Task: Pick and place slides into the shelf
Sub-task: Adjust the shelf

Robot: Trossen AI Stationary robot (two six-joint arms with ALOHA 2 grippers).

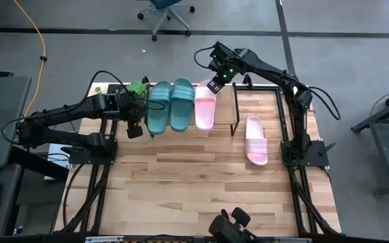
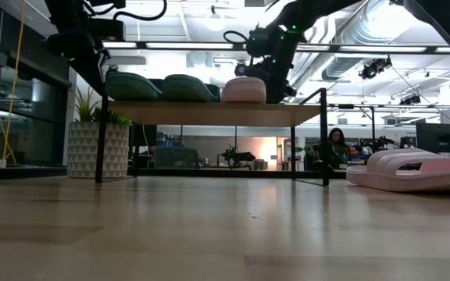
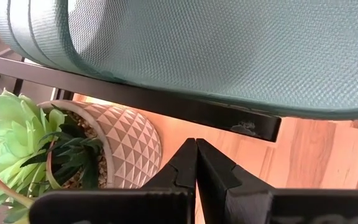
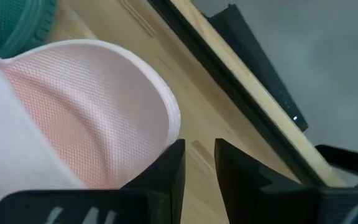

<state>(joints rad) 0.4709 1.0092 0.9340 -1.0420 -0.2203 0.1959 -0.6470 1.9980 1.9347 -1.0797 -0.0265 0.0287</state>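
Observation:
On the shelf (image 1: 238,108), a wood plank on black legs at the table's far side, two teal slides (image 1: 158,106) (image 1: 182,103) and one pink slide (image 1: 204,104) lie side by side, soles down. A second pink slide (image 1: 256,140) lies on the tabletop to the right. My right gripper (image 4: 199,165) stands open at the far end of the shelf's pink slide (image 4: 86,106), with only wood showing between its fingers. My left gripper (image 1: 135,131) is shut and holds nothing; it hangs by the near end of the left teal slide (image 3: 229,50). My right gripper slants down from the far side, and one finger (image 4: 166,168) stands right at the rounded end rim (image 4: 169,124) of the pink slide on the shelf. I cannot tell whether that finger touches the rim. The slide lies flat on the plank.
A potted green plant (image 3: 104,149) stands beside the shelf's left end. The shelf's black frame bar (image 3: 166,106) runs just beyond my left fingers. Bare plank shows on the shelf right of the pink slide. The near half of the tabletop (image 1: 181,182) is bare wood.

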